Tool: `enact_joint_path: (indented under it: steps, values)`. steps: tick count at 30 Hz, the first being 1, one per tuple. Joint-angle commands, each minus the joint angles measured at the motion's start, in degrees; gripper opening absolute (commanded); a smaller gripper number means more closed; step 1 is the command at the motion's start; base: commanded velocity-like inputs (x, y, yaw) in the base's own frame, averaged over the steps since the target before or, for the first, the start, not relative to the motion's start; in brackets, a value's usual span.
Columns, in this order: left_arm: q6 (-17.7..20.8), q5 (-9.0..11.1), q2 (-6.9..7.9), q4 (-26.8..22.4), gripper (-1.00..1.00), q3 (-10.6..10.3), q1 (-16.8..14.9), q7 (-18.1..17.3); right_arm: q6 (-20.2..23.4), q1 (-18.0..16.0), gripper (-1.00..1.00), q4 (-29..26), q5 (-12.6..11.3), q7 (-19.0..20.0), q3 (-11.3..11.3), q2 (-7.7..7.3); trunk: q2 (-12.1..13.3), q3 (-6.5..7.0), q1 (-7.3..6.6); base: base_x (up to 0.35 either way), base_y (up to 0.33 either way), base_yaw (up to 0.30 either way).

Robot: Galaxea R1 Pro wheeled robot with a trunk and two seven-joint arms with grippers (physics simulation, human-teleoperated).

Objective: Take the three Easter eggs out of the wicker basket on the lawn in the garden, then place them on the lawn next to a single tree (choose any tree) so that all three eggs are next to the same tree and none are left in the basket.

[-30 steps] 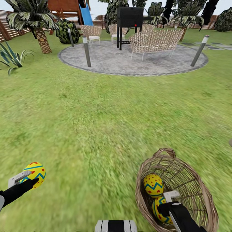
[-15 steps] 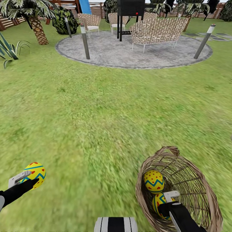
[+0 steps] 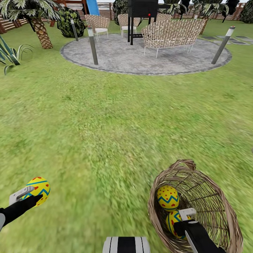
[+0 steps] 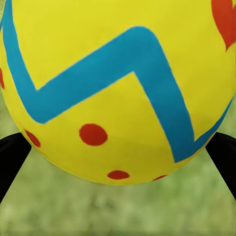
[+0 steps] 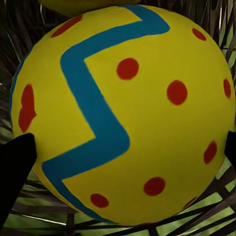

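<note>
One Easter egg point(image 3: 38, 188) is held clear of the lawn point(image 3: 116, 126) at the near left, clamped in the left claw point(image 3: 30, 196); in the left wrist view the same egg point(image 4: 118, 88) is seen pinched between two black fingers point(image 4: 11, 160), with blurred grass beneath. The wicker basket point(image 3: 211, 211) is seen at the near right, upright with its mouth turned upward. Two more eggs are lodged inside it: a farther egg point(image 3: 167, 198) lies free, and a nearer egg point(image 3: 173, 221) (touching the first) is gripped by the right claw point(image 3: 182, 221), which is closed on it within the basket. In the right wrist view that egg point(image 5: 123, 113) is framed by wicker, a black fingertip point(image 5: 14, 167) pressed against each side.
</note>
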Motion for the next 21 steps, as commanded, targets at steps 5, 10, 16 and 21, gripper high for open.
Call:
enact_joint_path:
  steps: [5, 10, 16, 21]
  values:
    - [0.3, 0.0, -0.01, 0.0, -1.00, 0.1, 0.0, -0.2, -0.5, 0.0, -1.00, -0.1, 0.0, 0.1, 0.4, -0.10, 0.0, -0.04, -0.01, 0.000, 0.000, 0.000]
    - [0.3, 0.0, -0.01, 0.1, -1.00, 0.1, 0.0, -0.1, -0.5, 0.0, -1.00, 0.0, 0.0, 0.1, 0.4, -0.25, 0.0, -0.04, -0.01, 0.000, 0.000, 0.000]
    - [0.3, 0.0, -0.01, 0.0, -1.00, 0.1, 0.0, -0.2, -0.5, 0.0, -1.00, 0.3, 0.0, 0.1, 0.4, -0.14, 0.0, -0.04, -0.01, 0.000, 0.000, 0.000]
    - [0.3, 0.0, -0.01, 0.1, -1.00, 0.1, 0.0, -0.2, -0.5, 0.0, -1.00, 0.4, 0.1, 0.1, 0.5, -0.06, 0.0, -0.04, -0.01, 0.000, 0.000, 0.000]
